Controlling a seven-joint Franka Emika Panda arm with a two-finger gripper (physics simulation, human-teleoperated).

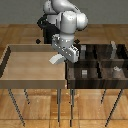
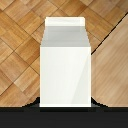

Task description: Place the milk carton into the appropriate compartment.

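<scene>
You've got the carton [image 2: 65, 62] held in the gripper [image 1: 66, 53], fingers closed on it though they're hidden, hanging tilted over the light tray's [image 1: 10, 62] right edge, with the dark bin [image 1: 107, 80] next toward the exterior view's right.

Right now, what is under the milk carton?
The milk carton hangs in the air below the gripper. In the wrist view, wooden floor and a strip of lighter wood show behind it. What lies straight beneath it is covered by the carton itself.
</scene>
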